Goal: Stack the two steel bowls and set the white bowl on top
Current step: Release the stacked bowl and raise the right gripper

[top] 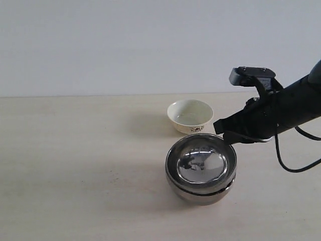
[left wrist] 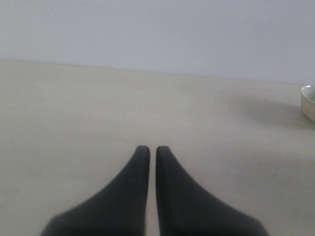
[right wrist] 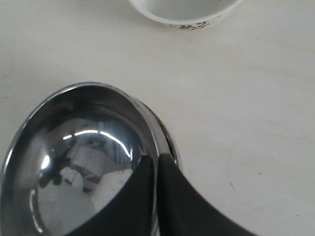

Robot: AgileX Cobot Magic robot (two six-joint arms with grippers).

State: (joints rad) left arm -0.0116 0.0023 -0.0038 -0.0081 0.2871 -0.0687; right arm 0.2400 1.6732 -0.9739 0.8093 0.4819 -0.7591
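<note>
The two steel bowls are nested on the table, the upper steel bowl (top: pixel 201 163) (right wrist: pixel 83 162) sitting inside the lower steel bowl (top: pixel 200 195), whose rim (right wrist: pixel 170 145) peeks out beside it. My right gripper (top: pixel 226 134) (right wrist: pixel 156 160) is shut on the upper bowl's rim at its back right, one finger inside and one outside. Just behind the stack, the white bowl (top: pixel 190 115) (right wrist: pixel 182 14) stands upright and empty, with its dark floral pattern showing. My left gripper (left wrist: pixel 152 150) is shut on nothing above bare table, and the exterior view does not show it.
The pale wooden table (top: pixel 75 165) runs back to a plain white wall. A black cable (top: pixel 286 163) loops down from the right arm at the right edge. An edge of the white bowl (left wrist: pixel 309 101) shows in the left wrist view.
</note>
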